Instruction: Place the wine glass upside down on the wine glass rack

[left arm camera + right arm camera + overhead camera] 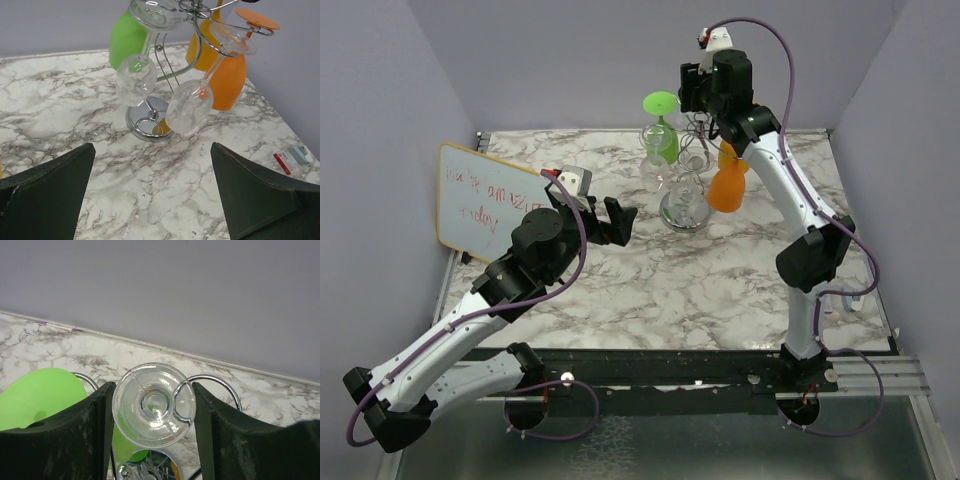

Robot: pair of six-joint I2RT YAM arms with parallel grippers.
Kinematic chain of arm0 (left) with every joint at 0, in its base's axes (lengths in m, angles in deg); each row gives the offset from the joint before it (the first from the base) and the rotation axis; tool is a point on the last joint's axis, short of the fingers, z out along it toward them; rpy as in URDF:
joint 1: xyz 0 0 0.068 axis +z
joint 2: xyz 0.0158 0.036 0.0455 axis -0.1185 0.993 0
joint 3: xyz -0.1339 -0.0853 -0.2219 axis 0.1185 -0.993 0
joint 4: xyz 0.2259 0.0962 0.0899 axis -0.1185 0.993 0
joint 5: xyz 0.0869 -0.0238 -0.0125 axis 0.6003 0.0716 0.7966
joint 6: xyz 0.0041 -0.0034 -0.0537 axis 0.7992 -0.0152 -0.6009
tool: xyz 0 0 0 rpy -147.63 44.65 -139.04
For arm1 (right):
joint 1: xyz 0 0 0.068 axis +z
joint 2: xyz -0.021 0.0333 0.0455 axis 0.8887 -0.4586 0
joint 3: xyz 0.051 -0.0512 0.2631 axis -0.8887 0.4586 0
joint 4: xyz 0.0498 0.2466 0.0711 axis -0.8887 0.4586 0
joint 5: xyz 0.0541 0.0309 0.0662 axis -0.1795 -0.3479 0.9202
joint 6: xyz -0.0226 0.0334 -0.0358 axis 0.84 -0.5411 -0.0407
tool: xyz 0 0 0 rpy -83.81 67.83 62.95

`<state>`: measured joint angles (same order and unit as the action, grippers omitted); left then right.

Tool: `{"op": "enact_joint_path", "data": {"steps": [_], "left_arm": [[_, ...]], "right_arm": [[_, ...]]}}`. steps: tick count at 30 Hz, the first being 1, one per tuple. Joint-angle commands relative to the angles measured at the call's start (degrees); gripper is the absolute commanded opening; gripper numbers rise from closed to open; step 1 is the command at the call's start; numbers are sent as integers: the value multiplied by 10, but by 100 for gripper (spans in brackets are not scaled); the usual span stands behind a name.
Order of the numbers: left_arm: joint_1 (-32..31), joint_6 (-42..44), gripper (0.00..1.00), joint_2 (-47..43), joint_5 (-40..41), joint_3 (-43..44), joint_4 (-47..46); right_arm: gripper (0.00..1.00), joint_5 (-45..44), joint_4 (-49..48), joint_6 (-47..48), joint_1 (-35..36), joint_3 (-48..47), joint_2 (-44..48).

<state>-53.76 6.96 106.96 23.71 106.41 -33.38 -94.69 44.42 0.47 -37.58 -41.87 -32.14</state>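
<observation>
Clear wine glass (154, 404): inverted, at the top of the shiny chrome wire rack (156, 106). Its round foot faces up, and a curled wire arm shows through the right side of that foot. The foot appears to rest on that curl. The stem and bowl hang out of sight below.

Right claw (152, 386): positioned directly above the rack. Both inner finger faces meet the rim of the foot, so the claw is grasping the glass by the foot. This grip keeps the fingers above the wire and leaves the stem free to sit in the curl. Judged step in hand: seat confirmed, release pending.

Neighbouring load: a lime-green plastic wine glass (663, 140) hangs inverted just beside the left finger. Two orange plastic wine glasses (227, 80) hang on the far side. The left wrist view shows two clear glasses hanging bowl-down near the post. The right claw holds neither of these, but a third clear glass.

Clearance: the fingers have little sideways room because the green foot is close. Open space lies straight up and toward the back wall. Opening the fingers only slightly and lifting vertically would likely avoid snagging the curls.

Left claw (612, 222): released, fingers spread wide, hovering over the marble-pattern counter (650, 290) near the rack base and aimed at it. The counter in front of the base is bare. A white dry-erase board (485, 200) leans at the left counter edge, well apart.
</observation>
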Motion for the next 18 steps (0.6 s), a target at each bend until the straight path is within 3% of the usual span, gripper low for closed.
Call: {"op": "enact_joint_path", "data": {"steps": [1,18], "left_arm": [[0,-4,99,-6,-4,-6,2],[-1,-6,99,-11,-4,-7,4]], "right_arm": [[1,-14,-5,18,-1,12,46],[1,-49,-7,21,-1,55,70]]}}
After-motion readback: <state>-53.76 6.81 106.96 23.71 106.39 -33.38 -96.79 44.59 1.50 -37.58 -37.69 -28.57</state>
